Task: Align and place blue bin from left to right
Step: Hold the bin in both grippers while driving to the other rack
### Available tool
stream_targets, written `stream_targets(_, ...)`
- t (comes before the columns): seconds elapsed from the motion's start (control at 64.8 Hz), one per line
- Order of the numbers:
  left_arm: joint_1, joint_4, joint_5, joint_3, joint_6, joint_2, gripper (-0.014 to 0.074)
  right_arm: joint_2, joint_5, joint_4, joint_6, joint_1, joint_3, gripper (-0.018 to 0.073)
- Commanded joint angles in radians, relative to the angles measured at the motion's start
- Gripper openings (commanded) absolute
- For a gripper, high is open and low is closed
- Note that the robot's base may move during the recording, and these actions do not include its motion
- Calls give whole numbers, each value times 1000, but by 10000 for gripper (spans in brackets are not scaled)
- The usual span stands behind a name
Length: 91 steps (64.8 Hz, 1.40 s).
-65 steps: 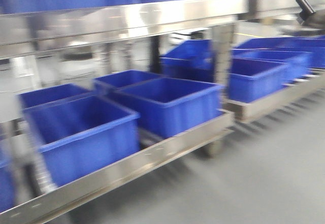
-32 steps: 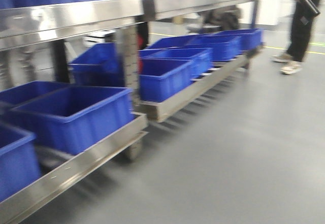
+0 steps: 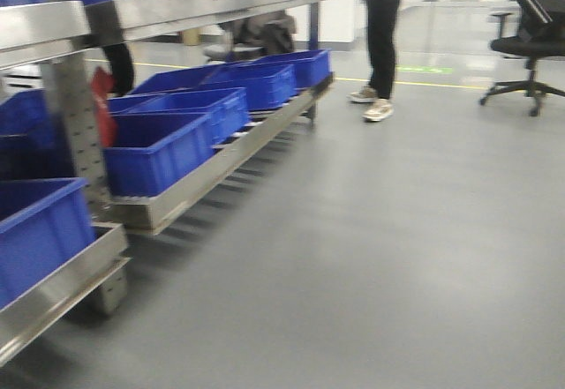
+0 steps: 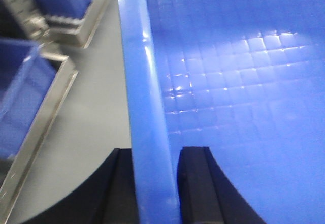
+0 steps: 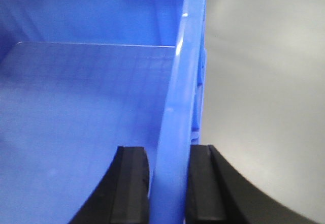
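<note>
Blue plastic, bright: the blue bin (image 4: pixel 228 82) is sitting between both arms, and each wrist view is showing one of its long rims. The left tool (image 4: pixel 155 183) is clenching the left rim, one finger inside and one outside. The right tool (image 5: pixel 170 183) is pinching the opposite rim (image 5: pixel 175 107) the same way. The bin is looking empty, with its gridded bottom showing.

Risks:
- **Slipping:** both holds are thin pinches on a smooth rim, so any pulling apart or uneven lift is likely to let one side slip and tilt the bin.
- **Clipping the rack:** in the left wrist view the steel rack rail (image 4: pixel 40 112) is lying close beside the bin's left wall, so a swing that way is risking a hit.

Around the aisle:
- The rack (image 3: pixel 177 199) is running along the left of the aisle.
- Darker blue crates (image 3: pixel 159 151) are filling its lower shelf, and I cannot tell where a free slot is.
- An upper shelf (image 3: pixel 212 5) is overhanging, so placing probably means going in low.
- A person (image 3: pixel 381 36) is standing in the aisle near the rack's far end.
- An office chair (image 3: pixel 530 45) is parked far right.
- The grey floor (image 3: pixel 371 248) is showing nothing between here and them.
</note>
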Motion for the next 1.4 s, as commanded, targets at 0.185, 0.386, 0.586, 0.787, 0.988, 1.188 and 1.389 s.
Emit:
stream_targets(0.185, -7, -5, -86, -18, 14, -26, -16, -26, -109, 5, -31, 7, -23, -71)
stream_targets(0.386, -7, -5, -86, -18, 14, -26, -16, -26, -109, 5, -31, 7, -23, -71)
stream_targets(0.586, -7, -5, -86, -18, 14, -26, -16, -26, -109, 5, -31, 7, -23, -71)
stream_targets(0.787, -7, -5, -86, -18, 14, -26, -16, -26, -109, 5, -31, 7, -23, -71)
stream_targets(0.988, -7, -5, -86, -18, 14, -26, -16, -26, -112, 5, -31, 7, -23, -71)
stream_targets(1.188, -7, -5, -86, -18, 14, -26, -16, -26, -112, 5, -31, 7, -23, -71)
stream_targets(1.389, -7, -5, -86, -18, 14, -26, -16, -26, -112, 5, -31, 7, -23, -71)
